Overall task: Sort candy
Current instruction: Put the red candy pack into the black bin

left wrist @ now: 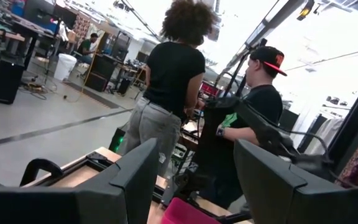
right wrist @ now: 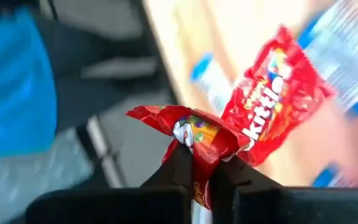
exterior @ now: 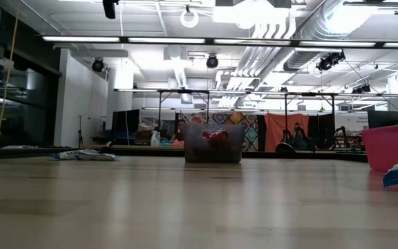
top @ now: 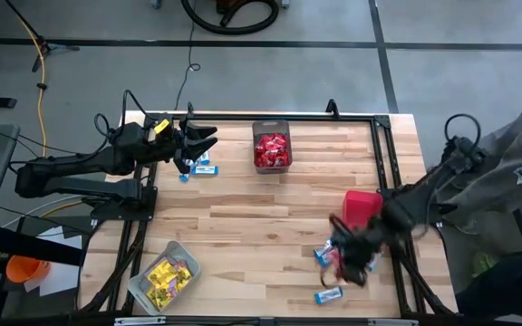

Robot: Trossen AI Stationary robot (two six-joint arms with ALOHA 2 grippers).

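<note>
The right gripper (right wrist: 194, 171) is closed on a crumpled red candy packet (right wrist: 194, 134) at the near right of the surface (top: 261, 226), with a second red packet (right wrist: 272, 93) held up beside it, above blue-and-white packets (top: 329, 294). The left gripper (top: 202, 140) hangs with its fingers spread and empty at the far left, over three blue-and-white packets (top: 199, 168). A dark bin (top: 272, 145) holds red packets, a clear bin (top: 163, 274) yellow ones.

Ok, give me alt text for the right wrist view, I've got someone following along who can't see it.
The right gripper has its two dark fingers pinched shut on a crumpled red candy packet, held up above the wooden table. A second red packet is held up with it, above blurred blue-and-white packets.
</note>
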